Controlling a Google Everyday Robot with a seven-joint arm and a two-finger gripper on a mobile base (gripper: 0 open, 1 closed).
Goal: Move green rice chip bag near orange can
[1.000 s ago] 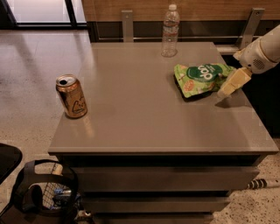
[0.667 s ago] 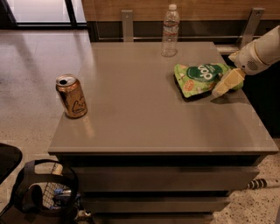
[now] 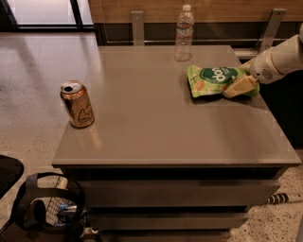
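We see a big gray table (image 3: 161,132). A clear water bottle (image 3: 183,33) stands up straight near its far edge. Behind it is a brown wood wall (image 3: 218,9). The floor (image 3: 33,94) is shiny with little specks. A black wire basket (image 3: 52,208) sits at the bottom left. The gripper (image 3: 239,87) is low over the table's far right side.

1. The arm (image 3: 286,54) enters at the right edge of the frame, in the upper right, and slopes down toward the left.
2. The arm housing is white. The wrist (image 3: 263,71) section is rounded.
3. The pincer (image 3: 240,87) is cream-coloured. It lies just left of and below the wrist, angled down-left.
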